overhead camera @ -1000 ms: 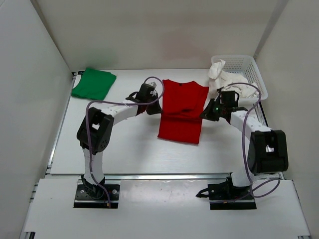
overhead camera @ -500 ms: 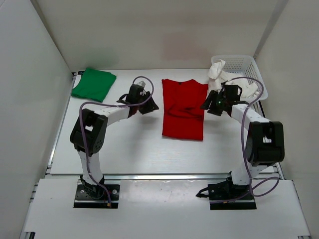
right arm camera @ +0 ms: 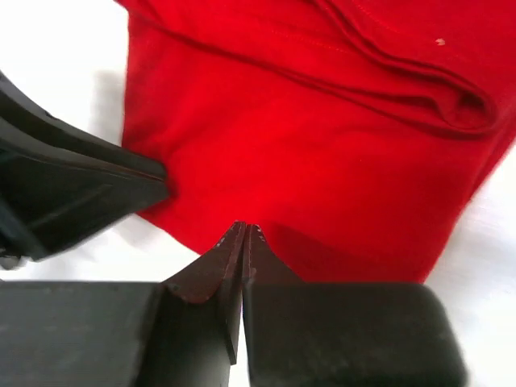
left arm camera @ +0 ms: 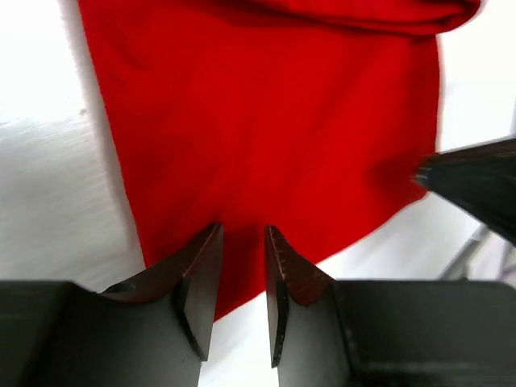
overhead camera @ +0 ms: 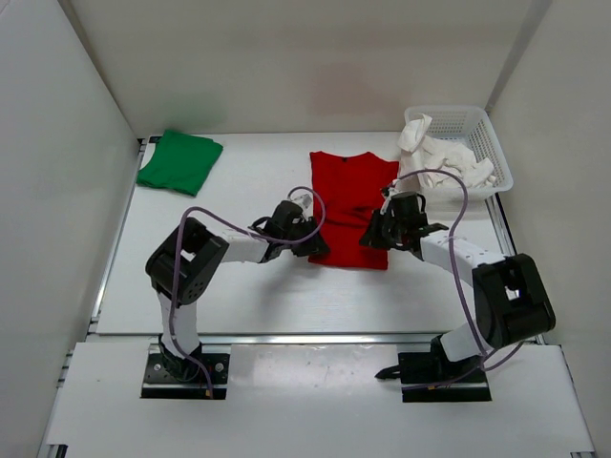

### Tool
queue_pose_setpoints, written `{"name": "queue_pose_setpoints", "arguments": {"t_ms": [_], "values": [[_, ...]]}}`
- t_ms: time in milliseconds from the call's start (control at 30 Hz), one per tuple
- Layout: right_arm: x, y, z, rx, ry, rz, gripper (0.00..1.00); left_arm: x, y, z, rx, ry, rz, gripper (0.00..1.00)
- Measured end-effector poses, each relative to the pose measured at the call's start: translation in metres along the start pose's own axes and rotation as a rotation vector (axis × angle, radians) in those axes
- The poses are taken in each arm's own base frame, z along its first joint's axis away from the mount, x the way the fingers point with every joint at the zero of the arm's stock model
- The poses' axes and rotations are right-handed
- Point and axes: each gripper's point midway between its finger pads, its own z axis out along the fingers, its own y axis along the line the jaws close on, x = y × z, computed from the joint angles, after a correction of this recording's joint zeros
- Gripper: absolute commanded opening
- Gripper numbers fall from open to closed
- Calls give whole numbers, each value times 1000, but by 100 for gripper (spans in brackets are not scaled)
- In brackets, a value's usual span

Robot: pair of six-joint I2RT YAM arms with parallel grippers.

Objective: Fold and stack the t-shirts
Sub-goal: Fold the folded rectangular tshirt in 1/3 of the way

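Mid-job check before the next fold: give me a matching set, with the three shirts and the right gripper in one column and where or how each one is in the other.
1. green t-shirt
2. red t-shirt
3. white t-shirt
4. right gripper

A. crumpled in the basket
B. shut, at the red cloth's near edge
C. folded, at the far left of the table
D. lying mid-table between both arms

Pairs: 1-C, 2-D, 3-A, 4-B

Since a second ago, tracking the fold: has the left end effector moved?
Yes. The left end effector moved down the view, away from the green shirt, to the red shirt's hem.
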Motion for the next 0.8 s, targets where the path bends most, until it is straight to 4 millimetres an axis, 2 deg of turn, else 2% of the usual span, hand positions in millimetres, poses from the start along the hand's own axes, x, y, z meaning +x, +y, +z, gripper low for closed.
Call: {"name": "queue_pose_setpoints", "arguments": {"t_ms": [100,233,433,667,800], "values": [[9,8,11,-11,37,-35,0,6,10,-13,21,-36,-13,39],[19,28,26,-39,66,-87,1,32,19,-39,40,-54,-29,39],[37,59,39,-89,79,-155,0,61,24,-68,55,-59,-49,41],[57,56,53,-55,121,-171,0,65,27,-81,38,-63,-54,43],[59,51,58,-31,119,-175,0,71,32,-84,31,-60,-69,42]]}}
